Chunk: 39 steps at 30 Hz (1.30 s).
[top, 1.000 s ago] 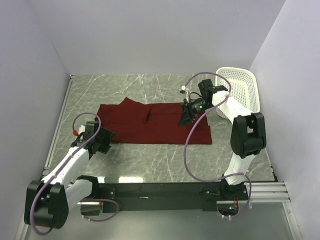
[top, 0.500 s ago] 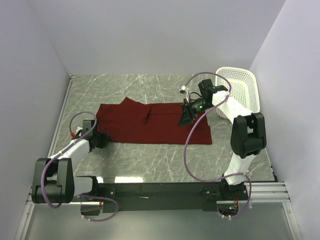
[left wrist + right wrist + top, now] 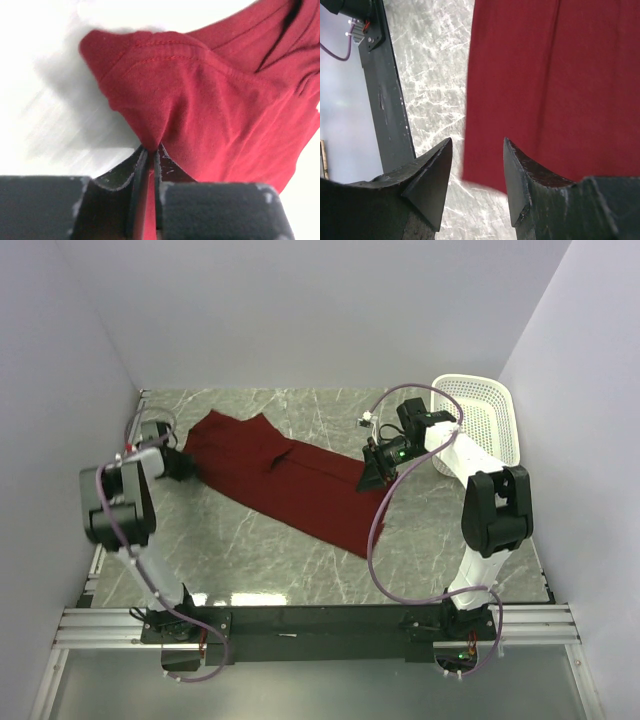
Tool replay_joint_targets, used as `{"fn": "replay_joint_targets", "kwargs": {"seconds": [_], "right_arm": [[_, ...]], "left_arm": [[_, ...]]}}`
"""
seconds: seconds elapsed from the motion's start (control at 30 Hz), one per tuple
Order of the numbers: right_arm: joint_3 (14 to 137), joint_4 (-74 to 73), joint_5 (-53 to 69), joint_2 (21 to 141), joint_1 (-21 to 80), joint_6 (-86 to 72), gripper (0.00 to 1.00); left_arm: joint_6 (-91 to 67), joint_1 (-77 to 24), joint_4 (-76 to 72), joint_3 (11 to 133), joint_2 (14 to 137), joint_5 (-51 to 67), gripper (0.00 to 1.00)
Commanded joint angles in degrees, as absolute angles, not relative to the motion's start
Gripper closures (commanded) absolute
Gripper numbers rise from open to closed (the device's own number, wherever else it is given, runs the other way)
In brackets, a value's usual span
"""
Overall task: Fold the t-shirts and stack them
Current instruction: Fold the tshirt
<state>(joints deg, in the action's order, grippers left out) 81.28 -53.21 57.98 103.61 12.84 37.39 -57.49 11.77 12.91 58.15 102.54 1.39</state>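
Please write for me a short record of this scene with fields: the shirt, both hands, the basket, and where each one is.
shirt: one maroon t-shirt, lying slantwise across the marble table
left hand: shut on a bunched edge of the shirt, at the far left of the table
right hand: open, over the shirt's other end, holding nothing
basket: white basket, at the far right corner, apart from the shirt
stack: none seen; only one shirt in view

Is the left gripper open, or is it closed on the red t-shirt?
Shut on it: the left gripper pinches a peak of the t-shirt between nearly touching fingertips.
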Motion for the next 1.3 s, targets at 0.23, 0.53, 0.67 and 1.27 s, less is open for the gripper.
{"fn": "replay_joint_targets", "kwargs": {"seconds": [0.23, 0.53, 0.67, 1.27], "right_arm": [[79.11, -53.27, 46.69, 97.22, 16.60, 44.38, 0.46], [63.55, -34.55, 16.54, 94.48, 45.25, 34.11, 0.44], [61.97, -30.59, 8.97, 95.36, 52.90, 28.76, 0.42], [62.31, -28.38, -1.59, 103.71, 60.12, 18.46, 0.71]], "left_arm": [[-42.11, 12.66, 16.96, 77.00, 106.47, 0.18, 0.41], [-42.10, 12.66, 11.25, 58.38, 77.48, -0.44, 0.15], [-43.15, 12.74, 9.67, 46.18, 65.68, 3.68, 0.13], [-42.71, 12.83, 19.34, 38.68, 44.21, 7.11, 0.12]]}}
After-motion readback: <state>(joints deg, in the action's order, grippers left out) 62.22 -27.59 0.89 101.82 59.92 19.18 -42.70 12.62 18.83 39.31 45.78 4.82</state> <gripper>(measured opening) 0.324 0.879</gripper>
